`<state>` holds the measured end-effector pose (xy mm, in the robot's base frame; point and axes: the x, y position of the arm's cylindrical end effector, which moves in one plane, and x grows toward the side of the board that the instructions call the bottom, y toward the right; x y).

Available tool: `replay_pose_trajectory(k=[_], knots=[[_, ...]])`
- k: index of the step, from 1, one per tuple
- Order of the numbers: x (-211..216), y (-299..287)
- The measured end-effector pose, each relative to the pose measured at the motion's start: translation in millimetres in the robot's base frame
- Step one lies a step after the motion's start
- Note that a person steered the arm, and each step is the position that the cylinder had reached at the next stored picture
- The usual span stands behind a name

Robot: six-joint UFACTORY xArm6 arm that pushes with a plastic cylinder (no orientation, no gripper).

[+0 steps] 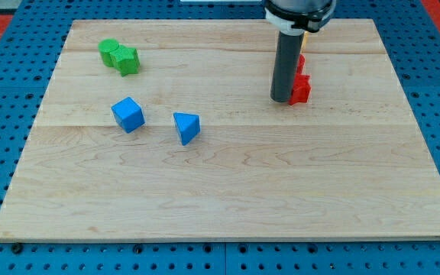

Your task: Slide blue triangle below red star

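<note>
The blue triangle [186,127] lies on the wooden board [228,191], left of centre. The red star [302,88] sits at the view's upper right, partly hidden behind my rod. My tip [281,100] rests on the board touching or just beside the star's left side, far to the right of the blue triangle. A second red block [301,63] shows just above the star, mostly hidden by the rod, so I cannot make out its shape.
A blue cube [128,114] sits just left of the blue triangle. Two green blocks [119,56] lie together at the view's upper left. A sliver of yellow [305,31] shows beside the rod's housing at the top.
</note>
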<state>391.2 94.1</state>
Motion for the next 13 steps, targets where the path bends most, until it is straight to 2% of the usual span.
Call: replay_pose_trajectory(k=[1, 2, 3, 4, 5, 7, 8, 9, 10, 11, 12, 13], knots=[[82.0, -2.1], [110.8, -93.8], [98.2, -210.9], [95.3, -224.1], [85.0, -187.7], [72.4, -68.0], [76.6, -50.8], [102.0, -123.7], [70.0, -186.1], [54.0, -171.3], [54.4, -110.8], [51.1, -84.6]])
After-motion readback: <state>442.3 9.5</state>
